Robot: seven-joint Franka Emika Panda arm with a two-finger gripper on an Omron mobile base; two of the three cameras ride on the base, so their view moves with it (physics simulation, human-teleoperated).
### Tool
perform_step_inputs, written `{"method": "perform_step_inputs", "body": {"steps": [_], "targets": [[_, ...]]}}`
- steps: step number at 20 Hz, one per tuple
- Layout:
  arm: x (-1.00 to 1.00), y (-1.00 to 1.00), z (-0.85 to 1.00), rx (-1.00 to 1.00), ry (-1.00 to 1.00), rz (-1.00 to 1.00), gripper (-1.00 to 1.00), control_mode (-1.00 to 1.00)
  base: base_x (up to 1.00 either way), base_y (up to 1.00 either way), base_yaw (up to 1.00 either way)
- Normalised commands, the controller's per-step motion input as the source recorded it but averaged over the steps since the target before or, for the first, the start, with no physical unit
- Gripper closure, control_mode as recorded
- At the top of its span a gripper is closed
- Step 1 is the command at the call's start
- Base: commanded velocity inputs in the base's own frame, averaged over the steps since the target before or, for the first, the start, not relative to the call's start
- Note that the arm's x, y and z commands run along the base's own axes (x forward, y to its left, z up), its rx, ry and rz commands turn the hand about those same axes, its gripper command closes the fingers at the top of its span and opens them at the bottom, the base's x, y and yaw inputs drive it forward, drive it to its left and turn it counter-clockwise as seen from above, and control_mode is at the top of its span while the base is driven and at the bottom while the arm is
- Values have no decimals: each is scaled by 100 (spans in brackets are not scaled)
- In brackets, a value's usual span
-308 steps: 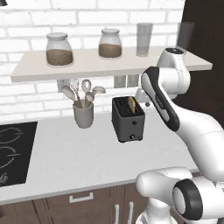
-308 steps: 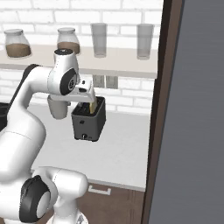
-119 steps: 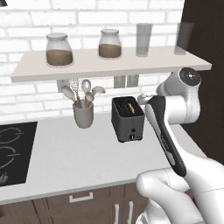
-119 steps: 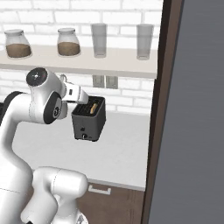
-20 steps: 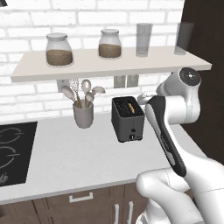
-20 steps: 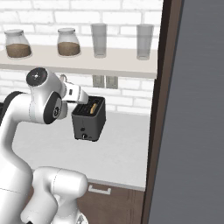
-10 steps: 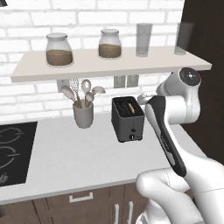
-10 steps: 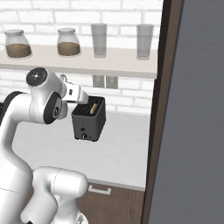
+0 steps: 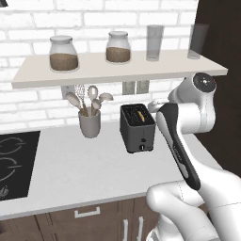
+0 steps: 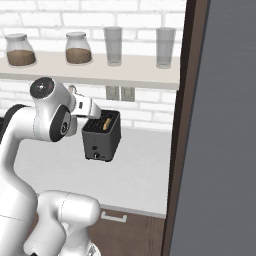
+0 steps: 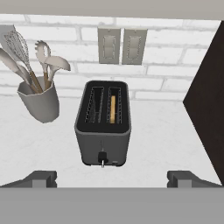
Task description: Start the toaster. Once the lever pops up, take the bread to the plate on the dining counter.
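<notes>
The dark grey toaster (image 9: 137,128) (image 10: 102,136) (image 11: 103,122) stands on the white worktop by the brick wall. The bread (image 11: 113,109) (image 9: 140,114) sits low in its right slot, with just the tan top edge showing. A small dark knob (image 11: 103,158) sits low on the toaster's front. My gripper (image 11: 111,179) hovers in front of and above the toaster, apart from it, open wide with nothing between the fingers. The plate and the dining counter are out of view.
A grey utensil cup (image 9: 89,124) (image 11: 39,103) stands left of the toaster. Above hangs a shelf (image 9: 117,70) carrying jars and glasses. A black cooktop (image 9: 14,160) lies far left. A tall dark panel (image 10: 220,125) (image 11: 208,109) closes the right side.
Nothing has moved over the last second. In the oldest frames the hand was close over the toaster and the bread stood higher out of its slot.
</notes>
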Motion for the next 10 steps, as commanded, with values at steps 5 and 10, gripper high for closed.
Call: {"method": "perform_step_inputs", "body": {"steps": [5, 10], "targets": [[0, 0, 0, 0, 0, 0, -100, -100, 0, 0, 0], [0, 0, 0, 0, 0, 0, -100, -100, 0, 0, 0]]}}
